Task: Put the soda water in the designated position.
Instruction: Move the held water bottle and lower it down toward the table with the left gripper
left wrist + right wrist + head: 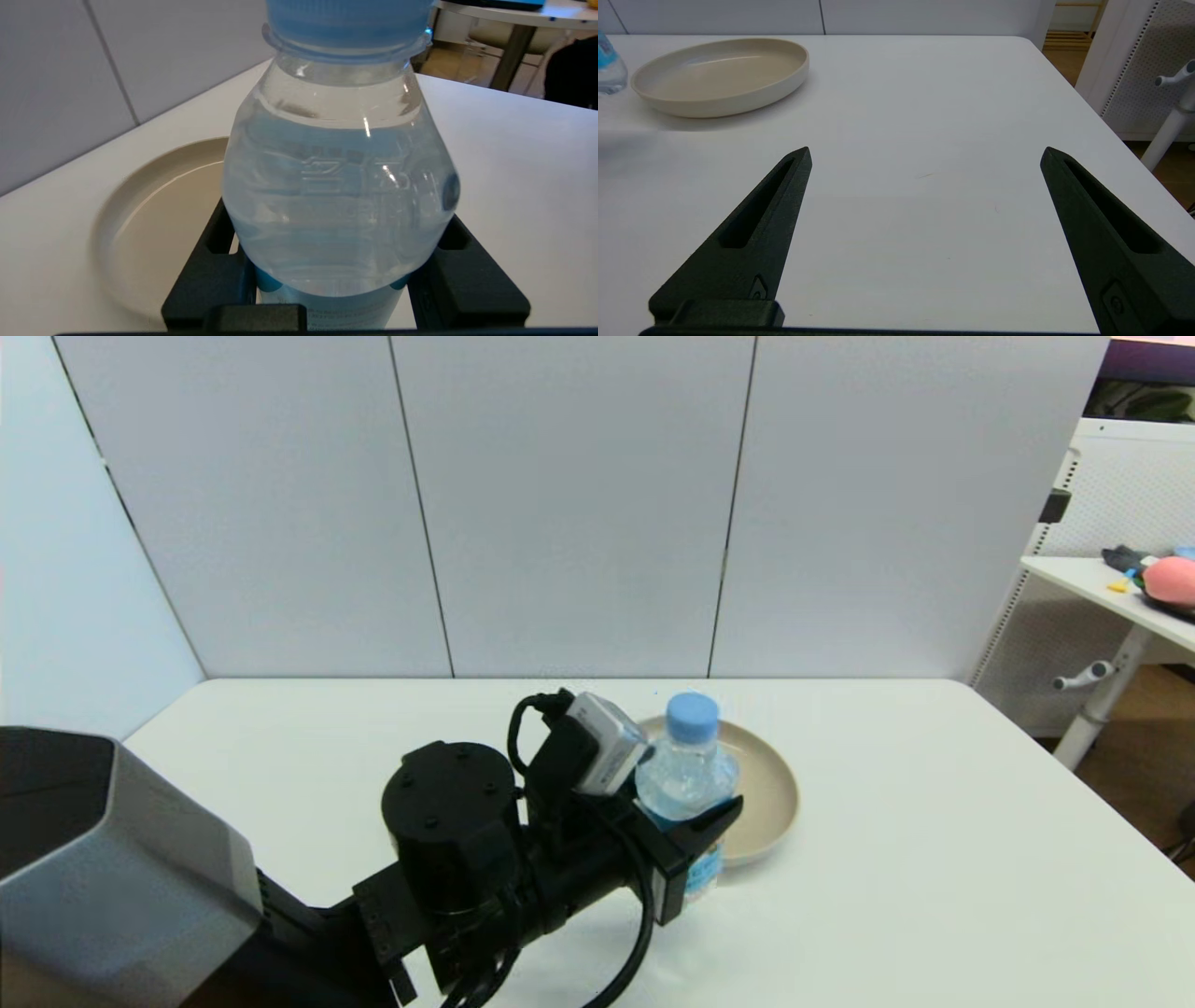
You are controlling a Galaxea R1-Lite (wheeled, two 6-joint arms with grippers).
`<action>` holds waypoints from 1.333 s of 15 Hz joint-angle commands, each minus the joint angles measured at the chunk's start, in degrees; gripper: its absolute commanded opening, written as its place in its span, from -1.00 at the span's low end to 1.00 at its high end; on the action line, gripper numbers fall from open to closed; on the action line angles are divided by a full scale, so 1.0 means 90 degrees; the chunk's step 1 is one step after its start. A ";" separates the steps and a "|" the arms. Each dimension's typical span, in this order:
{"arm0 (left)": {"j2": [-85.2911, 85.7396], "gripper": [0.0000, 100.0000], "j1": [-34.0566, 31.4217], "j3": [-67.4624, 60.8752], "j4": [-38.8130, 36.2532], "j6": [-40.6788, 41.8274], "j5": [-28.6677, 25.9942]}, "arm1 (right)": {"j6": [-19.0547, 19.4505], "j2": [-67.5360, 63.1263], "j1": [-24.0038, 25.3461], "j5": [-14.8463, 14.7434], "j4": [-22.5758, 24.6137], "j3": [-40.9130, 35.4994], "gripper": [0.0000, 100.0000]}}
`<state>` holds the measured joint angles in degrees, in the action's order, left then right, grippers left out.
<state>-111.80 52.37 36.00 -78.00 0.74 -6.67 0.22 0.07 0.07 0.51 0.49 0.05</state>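
Gripping the soda water (688, 775) round its label, the left hand (702, 840) is clamped on both sides, bottle upright by the near edge of the beige plate (771, 793). Right hand (924, 163) hangs spread wide over bare tabletop (934, 859)

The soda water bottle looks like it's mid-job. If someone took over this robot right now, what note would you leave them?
Left gripper: jaws shut on the soda water bottle, holding it upright at the near edge of the beige plate.
Right gripper: jaws open, holding nothing, low over bare white table to the plate's right.
Done: bottle grasped and brought to the plate.
Left: whether it stands on the table or is lifted cannot be told. The plate is probably not the target: set the bottle in its designated position, release, withdraw.
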 commanded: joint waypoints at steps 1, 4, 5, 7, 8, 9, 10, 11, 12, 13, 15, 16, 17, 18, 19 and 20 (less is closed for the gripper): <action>-0.0605 -1.00 0.0314 0.0502 -0.0015 -0.0024 -0.0001 | 0.0005 -0.0008 0.0002 0.0002 0.0004 -0.0005 1.00; -0.0908 -1.00 0.0421 0.0766 -0.0025 -0.0053 0.0008 | 0.0005 -0.0008 0.0002 0.0002 0.0004 -0.0005 1.00; -0.0947 -1.00 0.0431 0.0766 -0.0025 -0.0053 0.0008 | 0.0005 -0.0008 0.0002 0.0002 0.0004 -0.0005 1.00; -0.1006 -1.00 0.0441 0.0766 -0.0055 -0.0063 0.0008 | 0.0005 -0.0008 0.0002 0.0002 0.0004 -0.0005 1.00; -0.1045 -1.00 0.0441 0.0766 -0.0064 -0.0073 0.0008 | 0.0005 -0.0008 0.0002 0.0002 0.0004 -0.0005 1.00; -0.1103 -1.00 0.0441 0.0766 -0.0094 -0.0102 0.0018 | 0.0005 -0.0008 0.0002 0.0002 0.0004 -0.0005 1.00; -0.1162 -1.00 0.0431 0.0766 -0.0142 -0.0112 0.0008 | 0.0005 -0.0008 0.0002 0.0002 0.0004 0.0004 1.00; -0.1230 -1.00 0.0441 0.0776 -0.0181 -0.0131 0.0008 | 0.0005 -0.0008 0.0002 0.0002 0.0004 -0.0005 1.00; -0.1259 -1.00 0.0431 0.0776 -0.0201 -0.0151 0.0008 | 0.0005 -0.0008 0.0002 0.0002 0.0004 0.0004 1.00; -0.1279 -1.00 0.0441 0.0795 -0.0211 -0.0151 0.0018 | 0.0005 -0.0008 0.0002 0.0002 0.0004 0.0004 1.00; -0.1328 -1.00 0.0441 0.0824 -0.0279 -0.0161 0.0018 | 0.0005 -0.0008 0.0002 0.0002 0.0004 0.0004 1.00; -0.1367 -1.00 0.0431 0.0824 -0.0299 -0.0171 0.0018 | 0.0005 -0.0008 0.0002 0.0002 0.0004 -0.0005 1.00; -0.1367 -1.00 0.0431 0.0824 -0.0299 -0.0180 0.0018 | 0.0005 -0.0008 0.0002 0.0002 0.0004 -0.0005 1.00; -0.1367 -1.00 0.0431 0.0844 -0.0289 -0.0190 0.0018 | 0.0005 -0.0008 0.0002 0.0002 0.0004 -0.0005 1.00; -0.1357 -1.00 0.0431 0.0844 -0.0289 -0.0190 0.0018 | 0.0005 -0.0008 0.0002 0.0002 0.0004 -0.0005 1.00; -0.1357 -1.00 0.0431 0.0834 -0.0289 -0.0190 0.0018 | 0.0005 -0.0008 0.0002 0.0002 0.0004 -0.0005 1.00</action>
<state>-123.98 56.26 43.57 -80.13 -0.93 -6.53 0.24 0.07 0.07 0.51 0.51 0.02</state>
